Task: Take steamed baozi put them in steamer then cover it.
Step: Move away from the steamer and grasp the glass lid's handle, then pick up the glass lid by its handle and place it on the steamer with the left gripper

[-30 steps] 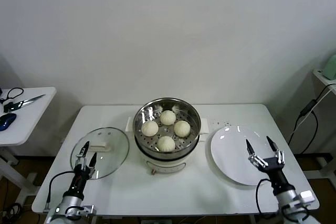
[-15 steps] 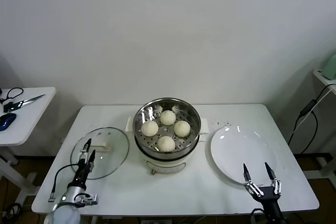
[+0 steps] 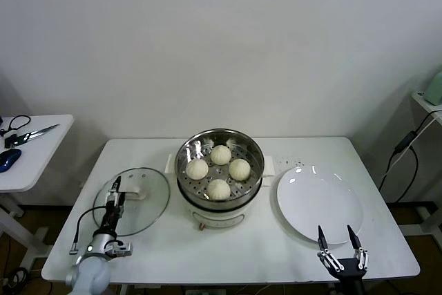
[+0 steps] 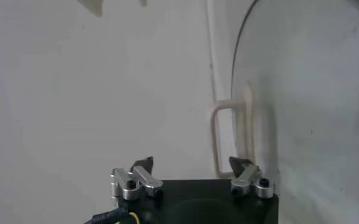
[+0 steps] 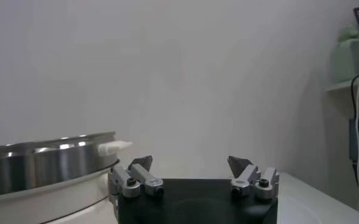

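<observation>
Four cream-white baozi (image 3: 219,169) lie on the perforated tray inside the shiny steel steamer (image 3: 219,141) at the table's middle. The glass cover (image 3: 148,208) with its cream handle (image 3: 136,191) lies flat on the table left of the steamer. My left gripper (image 3: 116,187) is open and empty, its tips over the cover's left part near the handle. In the left wrist view the cover (image 4: 313,91) and its handle (image 4: 231,135) sit just beyond my open left gripper (image 4: 193,163). My right gripper (image 3: 338,235) is open and empty at the table's front right edge. The right wrist view shows the steamer (image 5: 45,159) beyond my right gripper (image 5: 191,163).
An empty flat white plate (image 3: 319,202) lies right of the steamer. A white side table (image 3: 27,164) at the far left holds scissors (image 3: 27,134) and a blue mouse.
My right gripper has drawn back from over the plate to the table's front edge. My left gripper has moved forward over the cover toward its handle.
</observation>
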Tool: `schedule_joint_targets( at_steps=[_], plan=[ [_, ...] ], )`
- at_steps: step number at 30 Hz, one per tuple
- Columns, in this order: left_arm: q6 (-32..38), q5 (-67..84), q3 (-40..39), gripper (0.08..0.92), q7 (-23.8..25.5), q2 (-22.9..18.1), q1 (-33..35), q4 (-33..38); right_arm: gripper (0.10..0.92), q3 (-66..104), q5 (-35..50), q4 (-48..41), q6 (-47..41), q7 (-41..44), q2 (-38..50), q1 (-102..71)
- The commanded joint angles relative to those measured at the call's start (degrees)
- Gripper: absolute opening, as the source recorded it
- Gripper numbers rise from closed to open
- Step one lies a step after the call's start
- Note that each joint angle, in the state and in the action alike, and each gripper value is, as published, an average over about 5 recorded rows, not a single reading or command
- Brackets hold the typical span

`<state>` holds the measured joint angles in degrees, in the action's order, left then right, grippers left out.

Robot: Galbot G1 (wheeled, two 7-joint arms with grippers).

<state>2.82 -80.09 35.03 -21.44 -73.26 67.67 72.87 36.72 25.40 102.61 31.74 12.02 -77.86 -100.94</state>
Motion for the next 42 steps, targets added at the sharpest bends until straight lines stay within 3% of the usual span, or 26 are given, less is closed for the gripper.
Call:
schedule_joint_targets(
  at_steps=[1, 20, 23, 27, 31, 36, 42],
  plan=[
    [-0.4, -0.6, -0.1, 0.757, -0.1, 0.0, -2.7, -2.4, 0.823, -0.3, -0.4, -0.3, 0.9, 0.0, -1.0, -0.7],
    [0.9, -0.4, 0.1, 0.205, -0.6, 0.2, -2.2, -3.7, 0.823, -0.3, -0.4, -0.7, 0.9, -0.7, -0.9, 0.0],
    [1.0, 1.3, -0.1, 0.148, -0.5, 0.4, -2.0, -3.2, 0.823, -0.2, -0.5, -0.5, 0.7, -0.8, -0.8, -0.1],
    [0.9, 5.6, -0.6, 0.14, 1.3, 1.7, -1.0, -0.3, 0.823, -0.2, -1.3, -0.1, -0.1, -1.3, -0.7, -0.1],
    [-1.3, 12.8, -1.1, 0.14, 5.9, 3.9, 0.9, 6.9, 0.823, -0.3, -2.4, 0.4, -0.7, -1.9, -0.7, 0.0],
    [-9.5, 23.9, -1.5, 0.14, 14.0, 8.6, 4.7, 19.7, 0.823, -0.3, -5.3, 1.1, -1.3, -3.5, -0.7, -0.2],
    [-17.5, 28.4, -0.6, 0.14, 19.6, 14.9, 6.8, 30.9, 0.823, -0.8, -6.1, 0.9, -1.9, -3.8, -0.6, 0.0]
  ],
)
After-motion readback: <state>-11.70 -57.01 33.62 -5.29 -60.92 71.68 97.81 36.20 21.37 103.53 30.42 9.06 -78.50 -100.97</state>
